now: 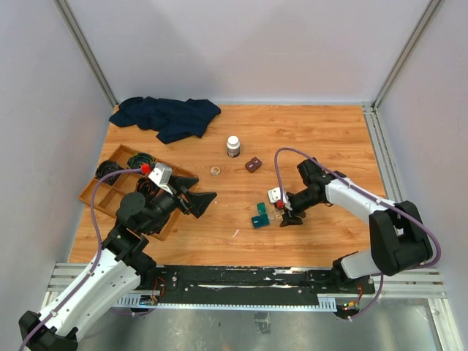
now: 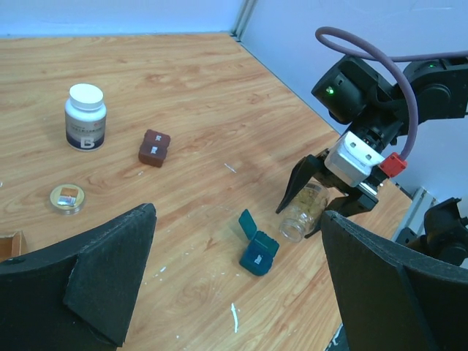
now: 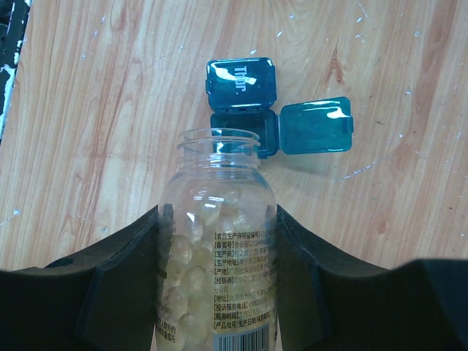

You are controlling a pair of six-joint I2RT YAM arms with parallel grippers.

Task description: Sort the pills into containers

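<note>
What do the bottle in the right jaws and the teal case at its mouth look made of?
The bottle looks like clear glossy plastic, possibly glass; pale pills show through it. The teal case is likely translucent, shiny moulded plastic; highlights gleam on its open lid.

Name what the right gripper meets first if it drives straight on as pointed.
The open teal case, lying just past the mouth of the pill bottle the right gripper holds; height above it is unclear.

White-and-black arms (image 1: 351, 196), purple cables (image 2: 358, 38), matte black pincer fingers (image 3: 95, 292).
</note>
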